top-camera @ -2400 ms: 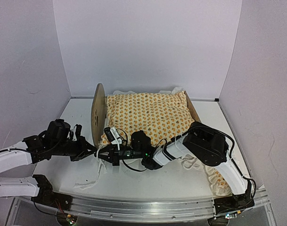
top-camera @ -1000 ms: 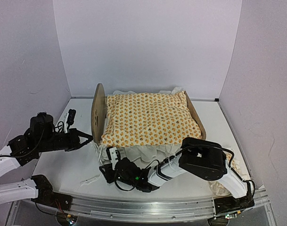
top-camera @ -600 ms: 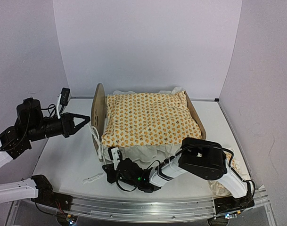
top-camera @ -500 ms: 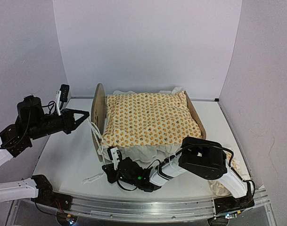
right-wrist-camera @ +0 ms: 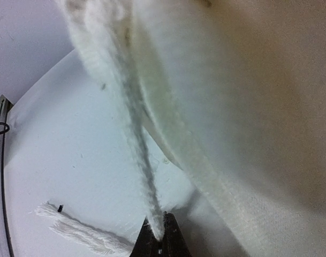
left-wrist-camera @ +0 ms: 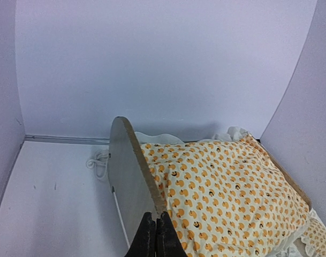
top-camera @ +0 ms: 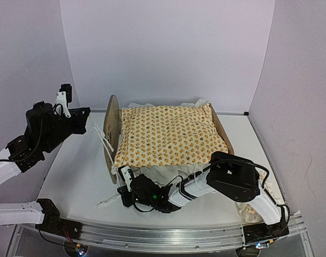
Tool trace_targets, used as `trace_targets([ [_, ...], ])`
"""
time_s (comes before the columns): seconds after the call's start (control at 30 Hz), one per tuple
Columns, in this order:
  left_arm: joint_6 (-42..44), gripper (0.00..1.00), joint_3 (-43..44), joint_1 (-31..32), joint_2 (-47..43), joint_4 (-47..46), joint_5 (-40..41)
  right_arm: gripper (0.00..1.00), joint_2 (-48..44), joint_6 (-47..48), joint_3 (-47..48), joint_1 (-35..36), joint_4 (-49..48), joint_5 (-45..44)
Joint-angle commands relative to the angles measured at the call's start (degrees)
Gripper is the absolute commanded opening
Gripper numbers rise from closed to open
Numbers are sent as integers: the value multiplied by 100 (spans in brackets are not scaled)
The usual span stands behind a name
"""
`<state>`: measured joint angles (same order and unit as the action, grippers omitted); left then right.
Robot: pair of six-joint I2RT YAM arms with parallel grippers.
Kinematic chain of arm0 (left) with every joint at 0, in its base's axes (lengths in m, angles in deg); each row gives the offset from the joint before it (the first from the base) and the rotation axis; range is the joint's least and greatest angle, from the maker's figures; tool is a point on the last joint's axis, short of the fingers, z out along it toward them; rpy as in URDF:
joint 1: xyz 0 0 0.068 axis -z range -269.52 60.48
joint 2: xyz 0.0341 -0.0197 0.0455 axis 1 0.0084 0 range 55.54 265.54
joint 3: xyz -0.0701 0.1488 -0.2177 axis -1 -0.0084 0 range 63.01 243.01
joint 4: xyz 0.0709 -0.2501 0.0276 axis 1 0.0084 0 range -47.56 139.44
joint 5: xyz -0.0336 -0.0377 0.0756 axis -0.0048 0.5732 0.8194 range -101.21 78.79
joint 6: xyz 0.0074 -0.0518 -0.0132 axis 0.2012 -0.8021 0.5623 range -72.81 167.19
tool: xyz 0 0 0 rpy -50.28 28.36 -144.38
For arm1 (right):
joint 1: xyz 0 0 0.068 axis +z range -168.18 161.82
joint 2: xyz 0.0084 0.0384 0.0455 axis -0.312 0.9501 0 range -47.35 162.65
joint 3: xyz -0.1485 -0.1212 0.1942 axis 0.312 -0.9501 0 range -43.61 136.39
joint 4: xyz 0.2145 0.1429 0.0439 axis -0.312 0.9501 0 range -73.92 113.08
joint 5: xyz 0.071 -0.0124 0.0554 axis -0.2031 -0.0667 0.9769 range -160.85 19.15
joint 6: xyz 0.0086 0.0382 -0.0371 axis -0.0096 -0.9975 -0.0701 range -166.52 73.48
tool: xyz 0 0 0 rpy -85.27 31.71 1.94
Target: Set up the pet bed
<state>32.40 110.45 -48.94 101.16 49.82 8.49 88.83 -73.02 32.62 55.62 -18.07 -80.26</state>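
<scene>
The pet bed (top-camera: 113,126) stands at the back middle of the table (top-camera: 71,176), its end boards upright at left and right and an orange-patterned quilt (top-camera: 171,134) lying puffed over the top between them, with white ruffle showing along the near and far edges. The left gripper (top-camera: 88,113) is raised in the air, left of the left end board and about level with its top, fingers (left-wrist-camera: 152,235) pressed together on a thin white cord (top-camera: 101,136) that slants down from them to the lower part of that board. The right arm lies low across the table in front of the bed, and the right gripper (top-camera: 123,197) sits just off the bed's near left corner, jaws pinched on a thicker white front cord (right-wrist-camera: 136,150) that rises from the fingertips towards the pale ruffle above. A frayed cord end (right-wrist-camera: 80,233) lies flat on the table just beside this gripper. More patterned cloth (top-camera: 251,213) shows by the right arm's base, partly hidden
</scene>
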Motion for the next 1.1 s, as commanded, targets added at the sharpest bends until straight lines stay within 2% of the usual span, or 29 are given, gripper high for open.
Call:
trace_targets([
  [0.0, 157, 0, -26, -41, -475, -1312, 1656, 0, -299, -139, -262, -95, 1226, -254],
  [0.1, 63, 0, -249, -41, -633, -1020, 2326, 0, -326, -135, -305, -234, 1330, -235],
  [0.2, -190, 0, -392, -41, -724, -596, 2555, 0, -363, 127, -239, -261, 1355, -60],
  [0.37, -811, 0, -279, -39, -1076, 882, 3344, 0, -425, 345, -335, -256, 1367, -55],
  [0.5, -1409, 0, -315, -41, -1687, 1698, 2669, 0, -495, 517, -420, -261, 1181, 248],
  [0.67, -1844, 0, -169, -41, -2169, 2621, 509, 0, -613, 772, -147, -261, 1087, 971],
  [0.73, -2241, 0, -113, -41, -2276, 3246, 181, 10, -741, 726, -127, -261, 1095, 1229],
  [0.8, -2788, 0, -103, -37, -2333, 3730, 77, 27, -997, 665, -194, -260, 1171, 1503],
  [0.87, -3385, 18, -157, -41, -2372, 4106, 42, 42, -1429, 647, -405, -256, 1384, 1659],
  [0.9, -3672, 29, -158, -41, -2374, 4335, 105, 48, -1704, 668, -536, -260, 1502, 1685],
  [0.93, -3920, 46, -125, -41, -2370, 4543, 191, 55, -2063, 714, -666, -259, 1697, 1645],
  [1.07, -3901, 85, 138, -41, -2273, 4780, 479, 68, -2947, 992, -1188, -305, 2469, 1356],
])
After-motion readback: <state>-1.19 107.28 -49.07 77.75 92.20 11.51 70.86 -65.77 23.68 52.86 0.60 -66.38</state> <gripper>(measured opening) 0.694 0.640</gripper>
